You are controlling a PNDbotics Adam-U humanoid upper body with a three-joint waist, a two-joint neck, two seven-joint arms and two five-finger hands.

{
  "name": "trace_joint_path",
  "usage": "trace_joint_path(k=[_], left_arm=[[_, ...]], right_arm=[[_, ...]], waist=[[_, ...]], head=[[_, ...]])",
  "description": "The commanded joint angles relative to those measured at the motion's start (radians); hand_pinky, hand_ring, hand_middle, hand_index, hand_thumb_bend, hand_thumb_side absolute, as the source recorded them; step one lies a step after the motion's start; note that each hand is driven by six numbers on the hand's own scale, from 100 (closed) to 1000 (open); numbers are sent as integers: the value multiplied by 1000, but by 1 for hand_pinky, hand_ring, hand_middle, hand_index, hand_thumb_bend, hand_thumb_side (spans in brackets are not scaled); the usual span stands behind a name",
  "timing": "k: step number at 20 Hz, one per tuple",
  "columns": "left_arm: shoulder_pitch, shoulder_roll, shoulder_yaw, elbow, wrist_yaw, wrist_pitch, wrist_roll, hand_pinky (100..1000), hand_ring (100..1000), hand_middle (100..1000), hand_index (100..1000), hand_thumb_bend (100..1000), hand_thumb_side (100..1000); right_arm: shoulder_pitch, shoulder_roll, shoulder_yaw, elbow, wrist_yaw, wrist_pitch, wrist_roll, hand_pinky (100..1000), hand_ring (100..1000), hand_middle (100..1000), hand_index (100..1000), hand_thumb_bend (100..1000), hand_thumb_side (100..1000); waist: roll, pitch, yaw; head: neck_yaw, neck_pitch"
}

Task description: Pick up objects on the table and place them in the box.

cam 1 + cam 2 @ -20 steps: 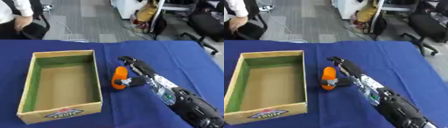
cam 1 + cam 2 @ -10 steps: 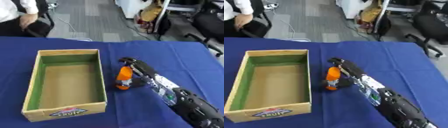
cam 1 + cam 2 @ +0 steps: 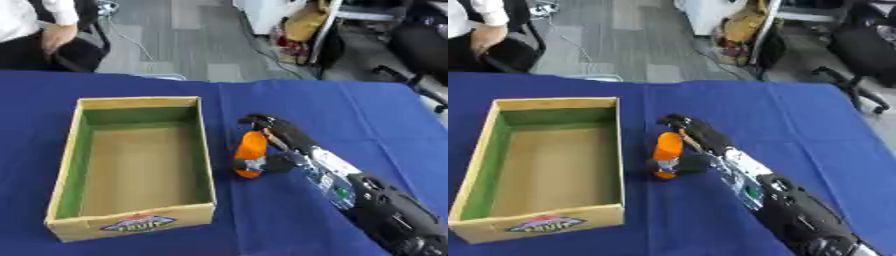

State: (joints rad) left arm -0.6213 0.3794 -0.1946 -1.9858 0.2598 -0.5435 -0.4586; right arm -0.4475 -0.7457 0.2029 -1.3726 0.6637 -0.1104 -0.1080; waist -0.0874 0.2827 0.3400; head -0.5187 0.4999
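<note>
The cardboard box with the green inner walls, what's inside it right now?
The open cardboard box shows only its bare brown floor and green walls; nothing lies in it. The near wall hides a thin strip of floor. The orange bottle stands outside, in the right hand.

**Table surface**

The table (image 3: 367, 107) is covered with blue cloth. An open cardboard box (image 3: 208, 155) with green inner walls rests on the left. An orange bottle (image 3: 667, 153) stands just right of the box.
</note>
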Motion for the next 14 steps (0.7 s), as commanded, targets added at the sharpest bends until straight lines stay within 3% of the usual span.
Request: trace_joint_path(k=[1,2,3,5,6,7,8,9,10,11,12,13,14], left_arm=[[-14,3,3,-14,-3,2,0,717,672,731,728,128,850],[-14,3,3,-14,-3,1,0,717,672,731,728,128,851],[-14,3,3,-14,-4,1,0,717,672,731,728,128,851],[-13,3,3,-14,-4,1,0,717,672,731,729,128,850],[-13,3,3,-14,-4,1,1,717,672,731,728,128,850],[-13,3,3,-14,-5,1,1,717,672,731,728,128,850],[-13,3,4,-14,-5,0,1,717,672,731,728,128,850],[-13,2,4,-14,-5,0,1,717,672,731,728,128,850],[-14,2,4,-14,-5,0,1,717,672,731,727,128,850],[-14,2,4,-14,-5,-1,1,717,672,731,728,128,850],[-14,2,4,-14,-5,-1,1,717,672,731,727,128,850],[-15,1,4,-14,-5,-1,1,717,672,731,727,128,850],[-15,1,4,-14,-5,-1,1,717,672,730,726,128,850]], right_arm=[[-5,-29,-16,-5,-3,-2,-20,371,637,823,905,773,1000],[-5,-28,-16,-6,-7,-4,-27,264,580,790,888,761,1000],[-4,-26,-16,-7,-12,-7,-35,264,591,795,893,763,1000],[-2,-24,-14,-7,-20,-11,-51,151,501,742,843,737,940],[-2,-21,-14,-7,-25,-14,-62,100,366,634,754,700,864],[-2,-17,-15,-9,-34,-23,-82,100,366,634,754,700,864],[0,-13,-15,-8,-41,-33,-102,100,240,549,697,668,798],[1,-9,-14,-6,-48,-45,-123,100,262,564,706,675,809],[2,-5,-12,0,-51,-56,-140,100,162,503,673,654,769],[4,1,-11,7,-51,-65,-155,100,170,508,675,656,772],[5,6,-10,14,-50,-72,-168,100,100,445,627,638,738],[6,13,-8,23,-47,-78,-180,100,100,450,630,639,740],[6,18,-7,30,-43,-83,-190,100,100,390,584,624,725]], waist=[[5,-14,-1],[5,-14,-1],[5,-14,-2],[6,-13,-2],[6,-13,-2],[7,-12,-2],[7,-12,-2],[8,-11,-2],[8,-11,-2],[8,-11,-2],[9,-11,-2],[9,-10,-2],[9,-10,-1]], head=[[-5,-16],[-5,-16],[-3,-16],[-2,-16],[-3,-18],[-3,-22],[-4,-24],[-3,-25],[-3,-25],[-2,-25],[-1,-26],[0,-27],[1,-27]])
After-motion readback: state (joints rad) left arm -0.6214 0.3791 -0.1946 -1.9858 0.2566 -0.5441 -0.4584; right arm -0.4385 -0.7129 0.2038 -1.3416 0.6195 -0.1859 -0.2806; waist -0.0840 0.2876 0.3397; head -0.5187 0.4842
